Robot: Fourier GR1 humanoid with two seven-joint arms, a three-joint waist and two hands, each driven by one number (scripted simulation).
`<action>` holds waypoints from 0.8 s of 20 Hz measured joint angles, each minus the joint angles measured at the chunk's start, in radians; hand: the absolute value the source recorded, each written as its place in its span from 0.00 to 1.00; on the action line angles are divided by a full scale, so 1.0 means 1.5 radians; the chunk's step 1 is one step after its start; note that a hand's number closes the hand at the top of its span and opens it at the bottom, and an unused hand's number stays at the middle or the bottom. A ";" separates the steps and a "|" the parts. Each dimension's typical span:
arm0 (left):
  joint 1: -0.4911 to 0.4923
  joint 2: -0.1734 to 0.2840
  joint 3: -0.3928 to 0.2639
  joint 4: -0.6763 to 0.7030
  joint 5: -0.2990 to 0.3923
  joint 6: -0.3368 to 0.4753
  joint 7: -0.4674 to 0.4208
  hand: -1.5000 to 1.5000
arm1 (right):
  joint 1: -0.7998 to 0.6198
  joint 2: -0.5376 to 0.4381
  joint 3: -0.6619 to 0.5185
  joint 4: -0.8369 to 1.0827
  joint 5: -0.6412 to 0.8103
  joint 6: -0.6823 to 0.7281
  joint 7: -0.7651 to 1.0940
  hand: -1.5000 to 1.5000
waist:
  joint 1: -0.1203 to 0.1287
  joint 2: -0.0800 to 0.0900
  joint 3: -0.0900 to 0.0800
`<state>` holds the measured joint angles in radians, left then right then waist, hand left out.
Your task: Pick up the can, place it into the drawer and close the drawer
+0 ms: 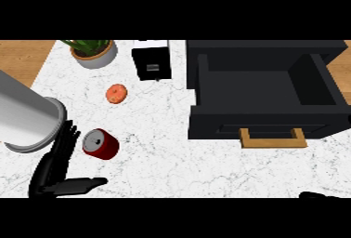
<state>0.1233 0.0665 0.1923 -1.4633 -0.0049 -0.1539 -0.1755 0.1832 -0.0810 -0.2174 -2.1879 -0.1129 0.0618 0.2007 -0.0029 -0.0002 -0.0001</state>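
Nothing is done yet: the can [100,144] lies on the bench [171,158] beside the left hand [58,162], whose fingers are straight and apart, and the drawer [264,88] stands open and empty.

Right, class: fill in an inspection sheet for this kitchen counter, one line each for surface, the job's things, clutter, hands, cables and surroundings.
Surface: white marbled counter, with wooden strips at both upper corners.
Job's things: red can stands on the counter at lower left; black drawer is pulled open at upper right, nothing seen inside, wooden handle facing the robot.
Clutter: orange round item; potted plant; small black-and-white box.
Hands: left hand open, fingers straight beside the can, not around it; right hand barely shows at the lower right edge, fingers cannot be told.
Cables: nothing seen.
Surroundings: grey cylinder stands at the left side.
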 measured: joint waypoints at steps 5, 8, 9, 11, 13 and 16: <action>-0.024 0.005 0.006 0.094 -0.011 0.005 -0.050 0.00 | -0.009 -0.001 -0.011 -0.004 -0.002 0.005 0.010 0.00 | 0.000 0.000 0.000; -0.049 0.009 0.012 0.156 -0.013 0.009 -0.083 0.00 | -0.014 -0.009 -0.028 -0.015 -0.019 0.011 0.028 0.00 | 0.000 0.000 0.000; -0.061 0.011 0.017 0.186 -0.012 0.010 -0.100 0.00 | -0.013 -0.005 -0.027 -0.018 -0.016 0.011 0.028 0.00 | 0.000 0.000 0.000; -0.084 0.010 0.020 0.231 -0.013 0.020 -0.118 0.00 | -0.011 -0.007 -0.033 -0.017 -0.015 0.017 0.027 0.00 | -0.001 0.000 0.000; -0.117 0.020 0.033 0.286 -0.012 0.026 -0.136 0.00 | -0.007 0.002 -0.026 -0.019 -0.004 0.018 0.021 0.00 | -0.001 0.000 0.000; -0.134 0.034 0.044 0.348 -0.006 0.023 -0.175 0.00 | 0.002 0.011 -0.018 -0.027 0.005 0.024 0.016 0.00 | -0.001 0.000 0.000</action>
<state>-0.0783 0.1173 0.2579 -0.9407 -0.0140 -0.1197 -0.4376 0.1866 -0.0642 -0.2446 -2.2283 -0.1056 0.0973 0.2248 -0.0047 0.0004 -0.0003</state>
